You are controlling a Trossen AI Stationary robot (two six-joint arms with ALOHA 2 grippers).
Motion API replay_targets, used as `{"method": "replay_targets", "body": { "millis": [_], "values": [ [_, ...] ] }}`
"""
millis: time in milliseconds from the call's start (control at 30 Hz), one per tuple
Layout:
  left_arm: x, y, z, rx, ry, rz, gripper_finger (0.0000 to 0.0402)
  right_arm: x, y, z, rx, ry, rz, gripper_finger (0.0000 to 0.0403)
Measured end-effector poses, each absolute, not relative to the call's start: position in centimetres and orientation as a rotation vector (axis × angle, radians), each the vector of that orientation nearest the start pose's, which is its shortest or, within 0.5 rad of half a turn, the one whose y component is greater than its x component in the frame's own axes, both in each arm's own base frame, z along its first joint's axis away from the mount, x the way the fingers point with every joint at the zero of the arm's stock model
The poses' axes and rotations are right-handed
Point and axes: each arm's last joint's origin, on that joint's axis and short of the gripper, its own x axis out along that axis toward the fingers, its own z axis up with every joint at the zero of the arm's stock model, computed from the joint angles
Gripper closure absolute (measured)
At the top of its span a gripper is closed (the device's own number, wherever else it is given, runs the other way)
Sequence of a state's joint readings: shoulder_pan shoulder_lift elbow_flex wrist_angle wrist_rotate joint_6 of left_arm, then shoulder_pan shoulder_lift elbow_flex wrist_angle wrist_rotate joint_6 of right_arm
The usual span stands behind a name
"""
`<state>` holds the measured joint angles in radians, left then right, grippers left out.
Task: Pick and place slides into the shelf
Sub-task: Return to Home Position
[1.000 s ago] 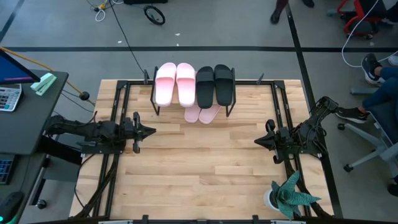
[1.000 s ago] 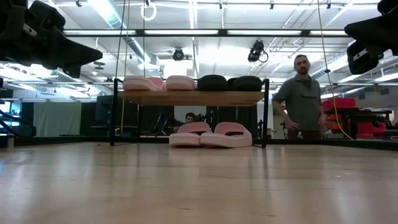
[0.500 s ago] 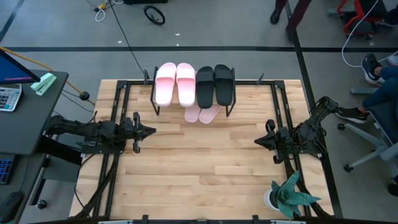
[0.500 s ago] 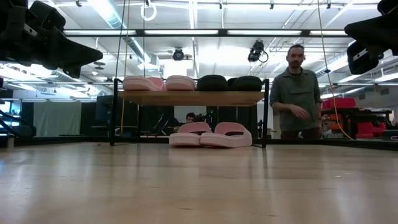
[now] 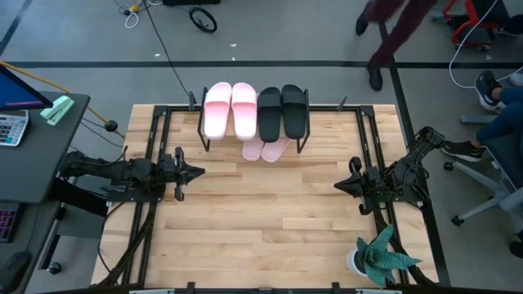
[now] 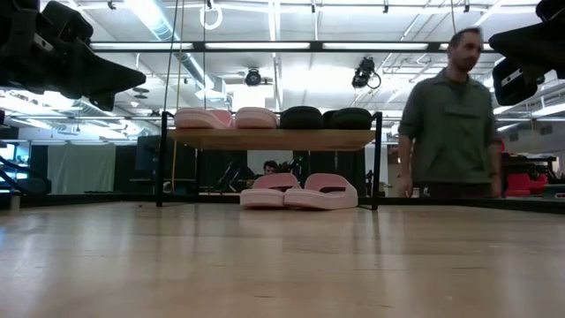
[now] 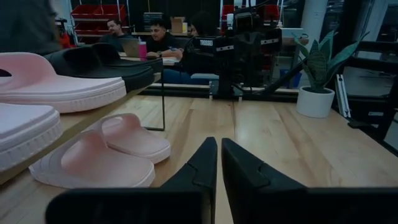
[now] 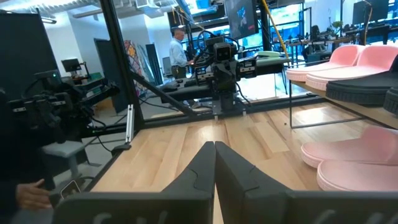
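My left claw (image 5: 196,172) is hovering near the counter's (image 5: 270,229) left edge with its fingers together and empty. My right claw (image 5: 339,187) is hovering near the right edge, also pressed together. The shelf (image 6: 274,139) is sitting mid far edge, carrying the top pink slides (image 5: 231,110) and the black slides (image 5: 282,112). The lower pink slides (image 5: 265,149) are lying underneath.

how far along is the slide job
Done: top pink slides and black slides lie on the shelf; lower pink slides sit under it. In hand: nothing, left gripper and right gripper hang shut, empty, at the sides of the table. Left: apparently nothing.
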<state>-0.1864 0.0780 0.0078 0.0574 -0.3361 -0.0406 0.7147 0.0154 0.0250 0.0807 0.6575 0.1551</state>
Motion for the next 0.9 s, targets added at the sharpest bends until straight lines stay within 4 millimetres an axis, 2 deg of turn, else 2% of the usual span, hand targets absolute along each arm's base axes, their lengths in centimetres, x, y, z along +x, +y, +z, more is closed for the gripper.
{"method": "replay_targets", "body": {
  "millis": [533,900],
  "values": [
    [10.05,-0.93,16.54,-0.037,0.01,0.15,0.0363,8.01,4.61,17.82,0.213,-0.066,0.063,0.0389],
    [10.05,-0.93,16.54,-0.037,0.01,0.15,0.0377,8.01,4.61,17.82,0.212,-0.066,0.063,0.0389]
  ]
}}
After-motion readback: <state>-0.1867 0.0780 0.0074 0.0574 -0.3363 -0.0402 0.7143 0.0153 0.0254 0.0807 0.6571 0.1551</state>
